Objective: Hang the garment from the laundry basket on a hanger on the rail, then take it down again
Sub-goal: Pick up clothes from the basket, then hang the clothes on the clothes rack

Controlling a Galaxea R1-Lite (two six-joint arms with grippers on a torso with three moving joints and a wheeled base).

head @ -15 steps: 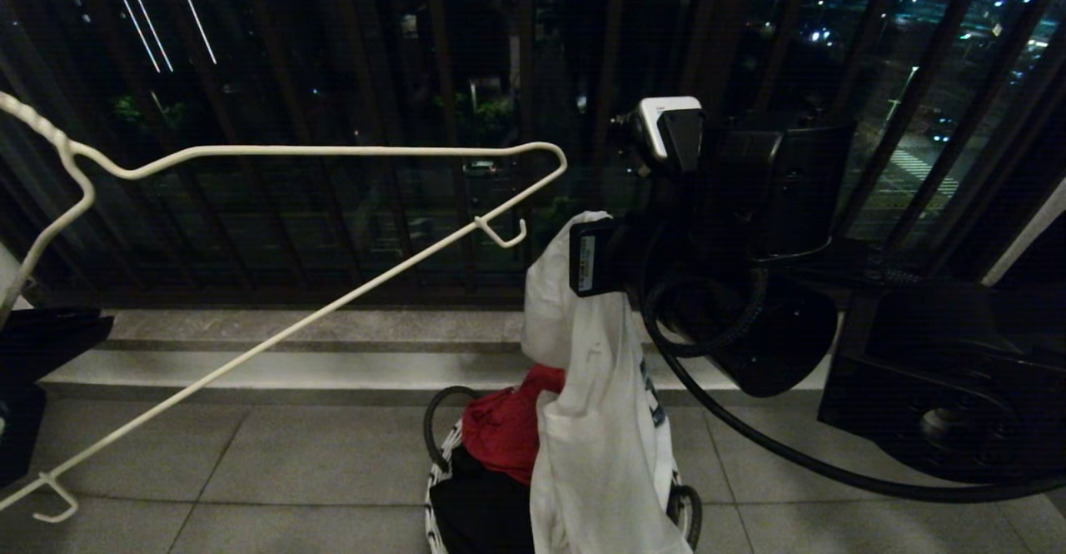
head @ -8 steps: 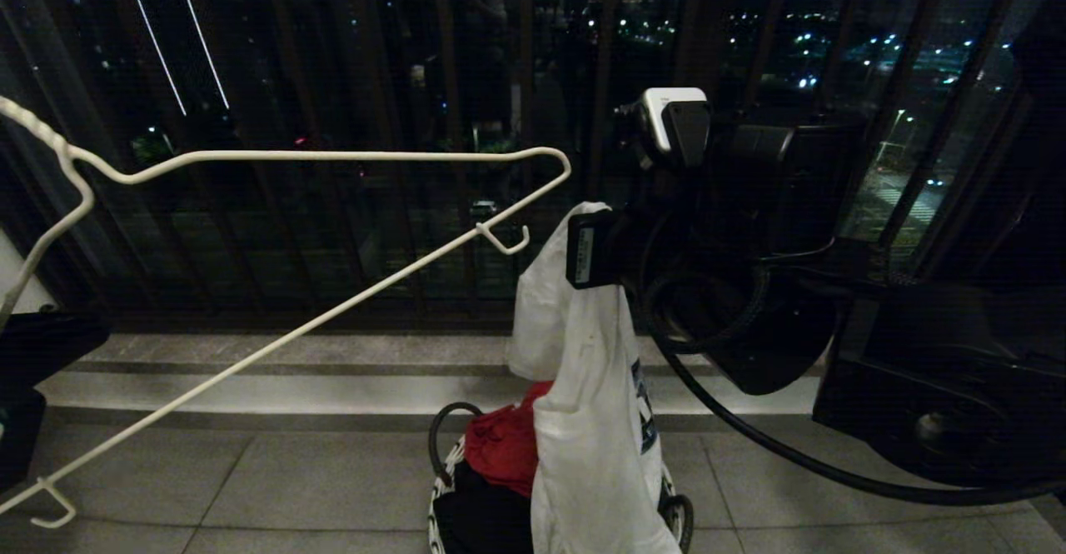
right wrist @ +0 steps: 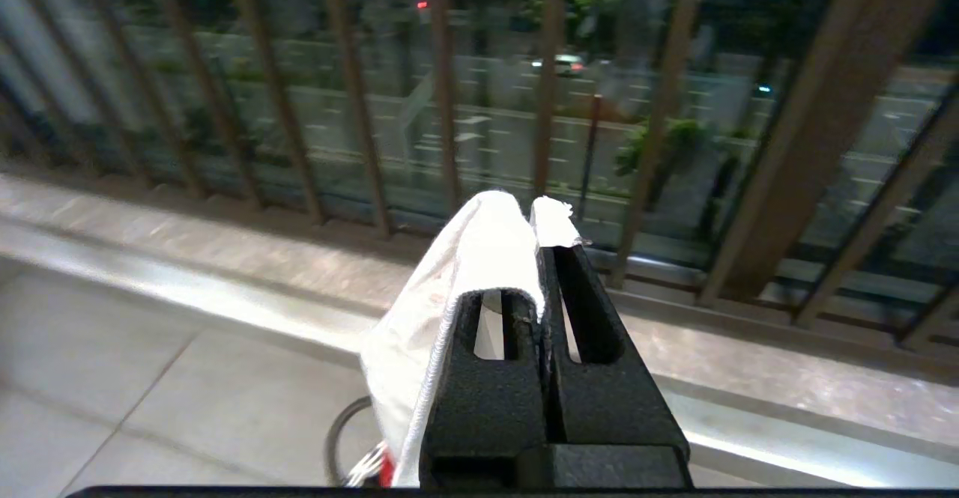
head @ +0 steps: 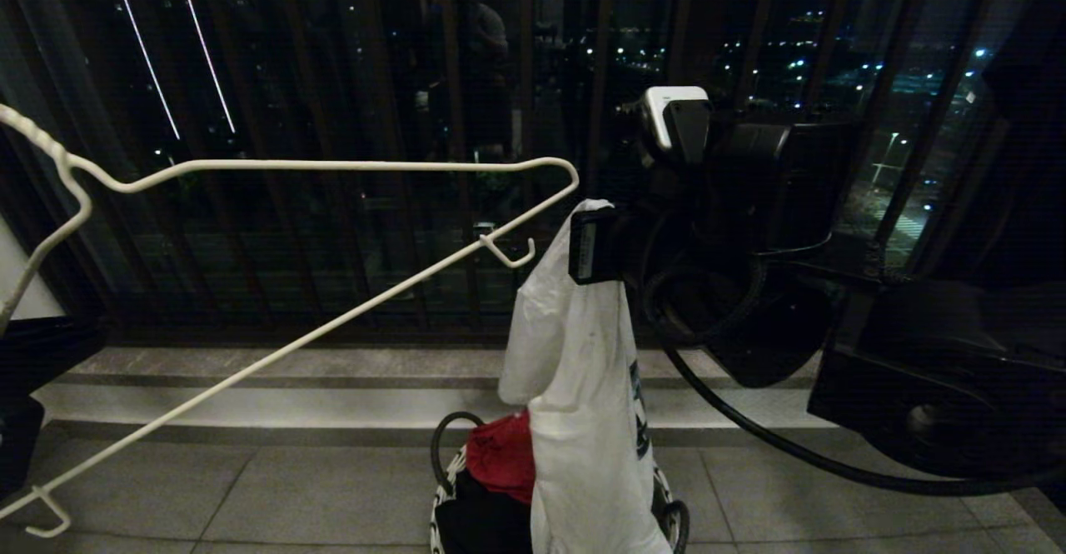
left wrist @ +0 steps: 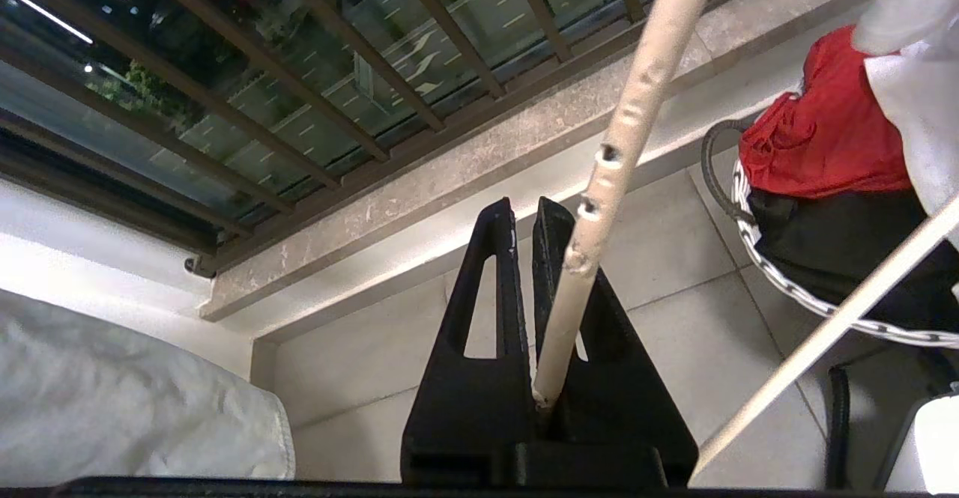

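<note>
The railing (head: 466, 121) with its dark vertical bars filled the back of the head view, and the tiled floor (head: 291, 496) lay below it. The basket (head: 445, 508) stood on the floor near the stone step under the railing, with a red cloth (head: 500, 458) and a black garment (head: 483, 525) in it. No rail for hanging could be made out.

The T-shirt (head: 575, 387) hung down in one long vertical fold, its lower part hiding the right side of the basket, so I could not tell if it was fully out. Its top was pinched in the right gripper (right wrist: 538, 217), whose fingers were closed on a bunch of the white cloth, above the basket.

The hanger (head: 333, 164) was held out on the left. The left gripper (left wrist: 524, 210) was closed on its wire below the twisted neck. Its top wire ran almost level across the view toward the T-shirt, so the long axis pointed from left to right, and the lower wire slanted down to the floor side on the left. The near shoulder end, with its small hook (head: 508, 252), was just beside the top of the T-shirt, a little to its left and about level with the right gripper.

I judged that the next move depended on this gap: the shoulder end had to enter the T-shirt's opening sideways, and the left arm was the nearer one to bring it there.
</note>
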